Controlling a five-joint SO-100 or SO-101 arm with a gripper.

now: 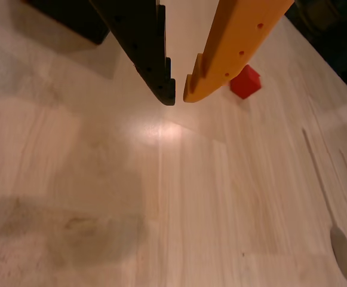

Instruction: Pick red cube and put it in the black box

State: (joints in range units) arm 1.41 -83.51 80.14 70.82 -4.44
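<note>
In the wrist view my gripper (180, 95) comes down from the top edge, one finger black (143, 42) and the other orange (233, 48). Their tips nearly meet, with only a thin gap and nothing held between them. A small red cube (245, 82) rests on the pale wooden table just right of the orange finger, partly hidden behind it. A dark shape at the top left corner may be the black box (71, 18), cut off by the frame edge.
The light wooden table (161, 197) spreads below the gripper, with a bright glare spot under the fingertips. The table's edge runs diagonally along the upper right, dark floor beyond it. A thin line and a grey spoon lie at the lower right.
</note>
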